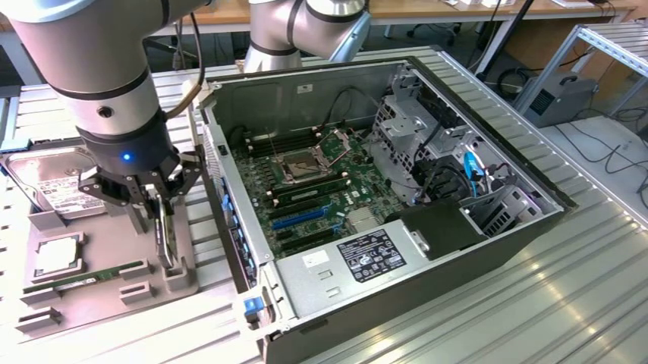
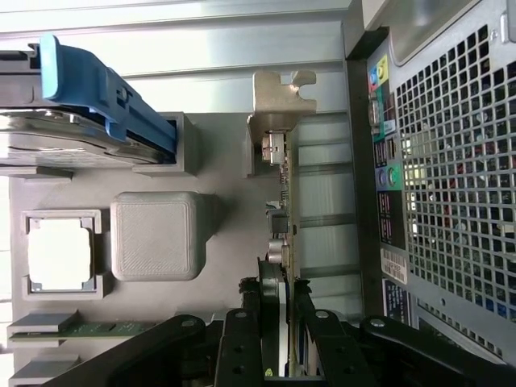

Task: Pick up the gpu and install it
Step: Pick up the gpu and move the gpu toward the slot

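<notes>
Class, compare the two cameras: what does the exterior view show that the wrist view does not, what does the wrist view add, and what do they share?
Exterior view: the inside of the open computer case, with motherboard and power supply, plus the arm.
Wrist view: the outer face of the case's perforated rear panel, with coloured ports.
Shared: the gpu standing on edge in the grey holder, gripped by the end effector, with the processor chip and memory stick nearby.
</notes>
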You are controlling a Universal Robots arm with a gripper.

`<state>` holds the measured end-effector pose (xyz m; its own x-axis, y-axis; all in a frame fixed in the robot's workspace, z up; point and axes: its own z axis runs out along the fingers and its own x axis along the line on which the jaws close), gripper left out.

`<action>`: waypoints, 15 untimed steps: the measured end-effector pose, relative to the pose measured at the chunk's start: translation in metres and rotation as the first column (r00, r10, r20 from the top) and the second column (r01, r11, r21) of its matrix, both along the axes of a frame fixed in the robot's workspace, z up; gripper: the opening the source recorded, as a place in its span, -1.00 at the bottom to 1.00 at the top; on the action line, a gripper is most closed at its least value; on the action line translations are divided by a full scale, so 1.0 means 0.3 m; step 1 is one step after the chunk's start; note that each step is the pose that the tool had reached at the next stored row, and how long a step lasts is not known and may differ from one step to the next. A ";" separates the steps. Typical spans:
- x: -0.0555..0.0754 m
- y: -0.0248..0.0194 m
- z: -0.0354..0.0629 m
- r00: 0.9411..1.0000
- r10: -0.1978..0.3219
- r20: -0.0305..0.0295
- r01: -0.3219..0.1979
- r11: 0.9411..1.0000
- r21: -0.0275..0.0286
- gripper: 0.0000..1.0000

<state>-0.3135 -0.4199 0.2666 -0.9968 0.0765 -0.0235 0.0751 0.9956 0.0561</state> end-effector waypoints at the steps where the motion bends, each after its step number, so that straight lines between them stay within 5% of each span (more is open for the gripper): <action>1: 0.000 0.000 0.001 1.000 0.000 0.000 0.000 1.000 0.000 -0.47; 15: 0.000 0.000 0.015 1.000 0.000 0.000 0.000 1.000 0.000 -0.47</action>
<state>-0.3135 -0.4199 0.2711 -0.9968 0.0765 -0.0236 0.0751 0.9956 0.0562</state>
